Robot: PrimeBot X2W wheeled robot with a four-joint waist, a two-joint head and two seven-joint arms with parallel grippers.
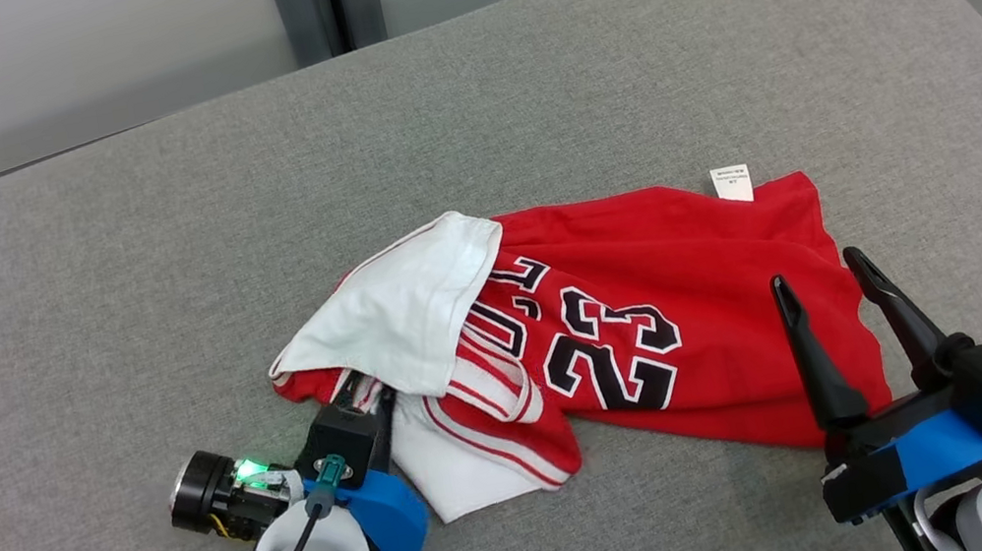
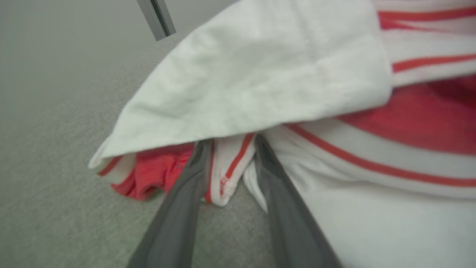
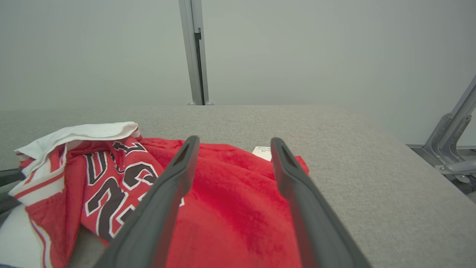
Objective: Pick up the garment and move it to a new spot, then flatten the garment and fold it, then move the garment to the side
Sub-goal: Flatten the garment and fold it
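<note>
Garment (image 1: 679,264) crumpled mid-frame on grey pad (image 1: 151,272). Left gripper (image 2: 232,143) straddles striped hem (image 2: 230,167), can't tell if clamped; should bite deep before lifting. Right gripper (image 1: 815,266) spread wide, empty, lower right.

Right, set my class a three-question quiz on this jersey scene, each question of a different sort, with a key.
1. True or false: the right hand is clamped on the red jersey.
2. Which number does the jersey carry? A 32, B 23, C 45.
3. Fill the gap: the fingers either side of the jersey's striped trim belong to the ___ hand.
Key: 1 false, its jaws stand open over the cloth; 2 B; 3 the left hand.
</note>
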